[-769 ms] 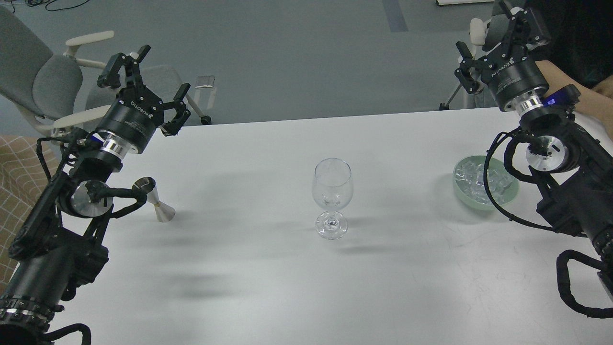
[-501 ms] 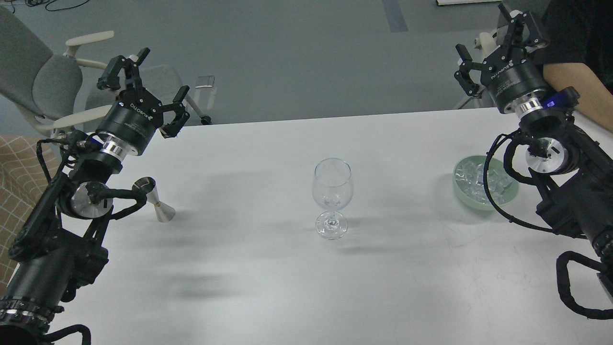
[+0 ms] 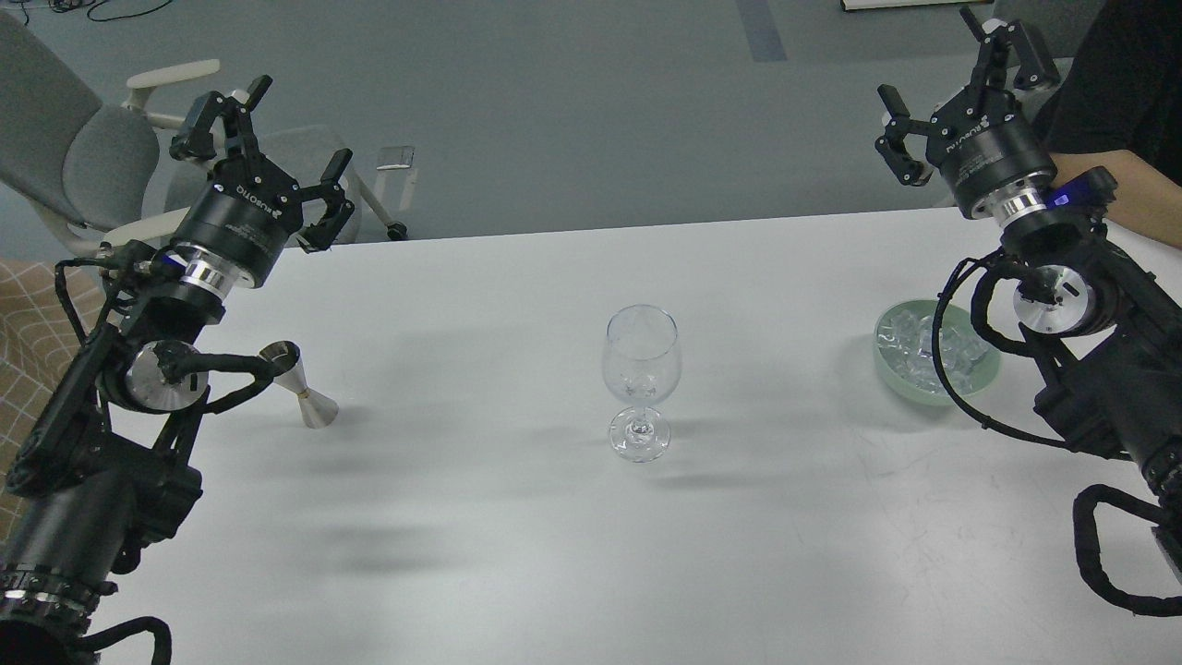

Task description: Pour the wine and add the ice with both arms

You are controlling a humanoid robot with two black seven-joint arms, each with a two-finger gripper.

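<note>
A clear stemmed glass (image 3: 641, 379) stands upright at the table's middle; no wine shows in it. A steel jigger (image 3: 301, 386) stands at the left, partly behind my left arm's cable. A pale green bowl (image 3: 889, 367) at the right holds a heap of clear ice (image 3: 910, 344). My left gripper (image 3: 266, 139) is open and empty, raised above the table's far left edge, behind the jigger. My right gripper (image 3: 960, 88) is open and empty, raised beyond the far right edge, behind the bowl.
The white table (image 3: 517, 517) spreads around the glass. A grey office chair (image 3: 83, 157) stands beyond the far left corner. A person's bare forearm (image 3: 1122, 189) rests at the far right edge, close to my right arm.
</note>
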